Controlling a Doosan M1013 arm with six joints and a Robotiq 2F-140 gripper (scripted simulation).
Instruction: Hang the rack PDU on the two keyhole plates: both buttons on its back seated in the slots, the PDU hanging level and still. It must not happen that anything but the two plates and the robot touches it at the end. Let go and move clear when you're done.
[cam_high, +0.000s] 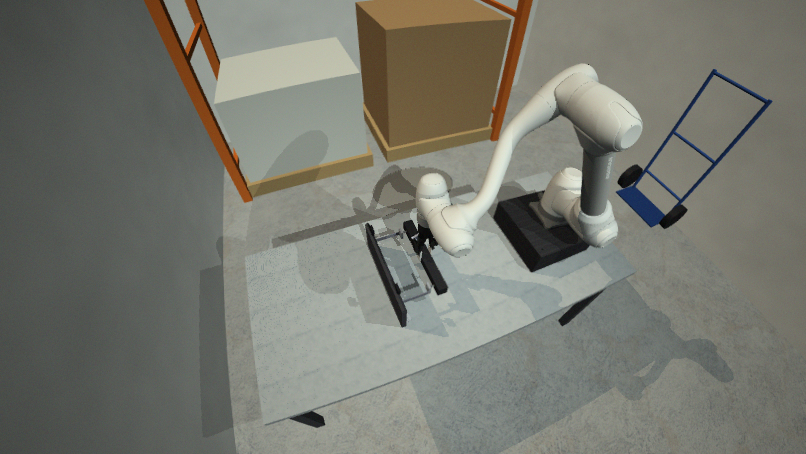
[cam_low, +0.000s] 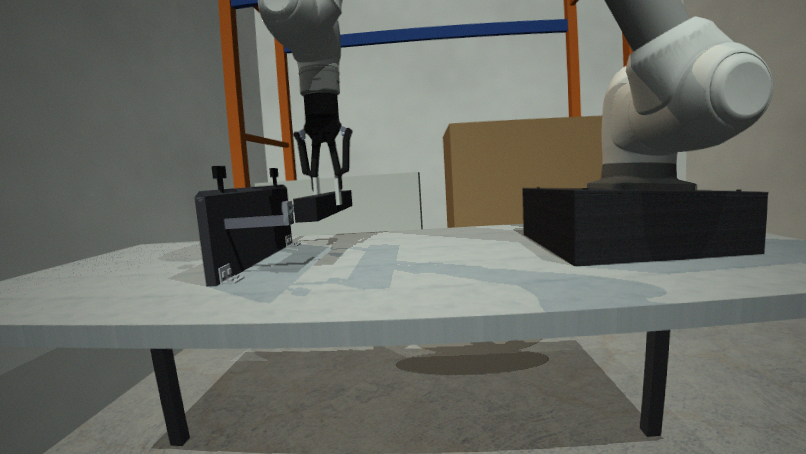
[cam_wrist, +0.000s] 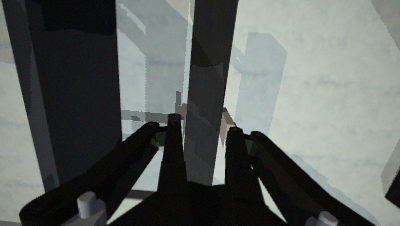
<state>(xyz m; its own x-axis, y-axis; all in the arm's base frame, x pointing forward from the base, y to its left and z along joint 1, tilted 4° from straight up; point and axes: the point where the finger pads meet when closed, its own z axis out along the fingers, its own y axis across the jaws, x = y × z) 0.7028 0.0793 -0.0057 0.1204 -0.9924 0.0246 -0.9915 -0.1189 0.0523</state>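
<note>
The rack PDU (cam_high: 434, 274) (cam_low: 320, 206) (cam_wrist: 206, 75) is a long black bar, held level a little above the table (cam_high: 315, 360) (cam_low: 394, 315). My gripper (cam_low: 326, 194) (cam_wrist: 203, 114) (cam_high: 419, 239) comes down from above and is shut on the PDU near its far end. A black upright panel (cam_high: 386, 277) (cam_low: 236, 234) (cam_wrist: 75, 90) stands to the left of the PDU. Grey brackets (cam_low: 253, 222) (cam_high: 388, 237) reach from it toward the PDU and end in small keyhole plates (cam_low: 290, 213). The PDU's back is close against the near plate; its buttons are hidden.
The arm's black base block (cam_high: 535, 236) (cam_low: 642, 225) sits on the table's right side. Behind the table stand an orange rack (cam_high: 191, 84), a grey box (cam_high: 293, 107) and a cardboard box (cam_high: 428, 67) (cam_low: 518, 169). A blue hand truck (cam_high: 685, 152) stands at the right.
</note>
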